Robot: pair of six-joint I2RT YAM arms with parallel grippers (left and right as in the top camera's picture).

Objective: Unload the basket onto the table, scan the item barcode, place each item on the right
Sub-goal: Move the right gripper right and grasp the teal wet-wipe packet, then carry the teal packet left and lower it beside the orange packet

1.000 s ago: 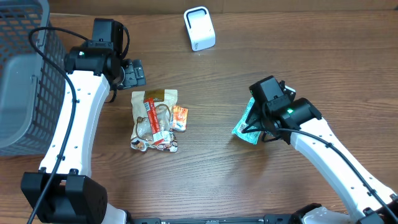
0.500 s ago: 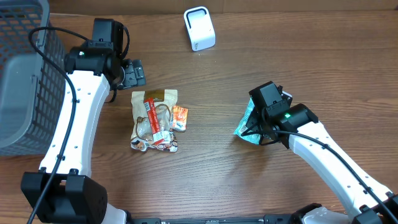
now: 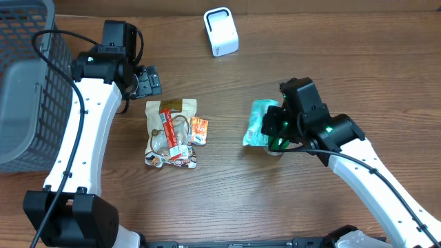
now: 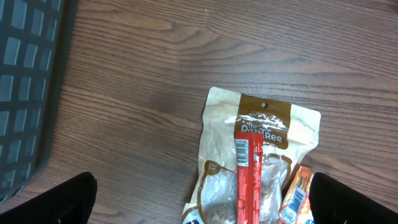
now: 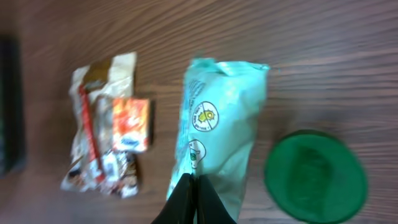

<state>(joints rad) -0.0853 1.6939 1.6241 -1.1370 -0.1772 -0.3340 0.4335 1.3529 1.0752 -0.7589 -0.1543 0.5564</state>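
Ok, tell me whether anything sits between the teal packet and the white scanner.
Nothing visible does. The right gripper is shut on the teal packet, and only bare table lies between it and the white scanner. The snack pile lies off to one side.

Both arms wear smooth white shells on the long links, the left arm (image 3: 72,145) and right arm (image 3: 375,182) alike, with black joints and wrist blocks. A thin black cable (image 3: 77,96) trails along each. A green light (image 3: 329,128) glows at each wrist. The left base (image 3: 72,215) is boxy black. The left fingers (image 4: 59,199) and right fingers (image 5: 186,202) are dark.
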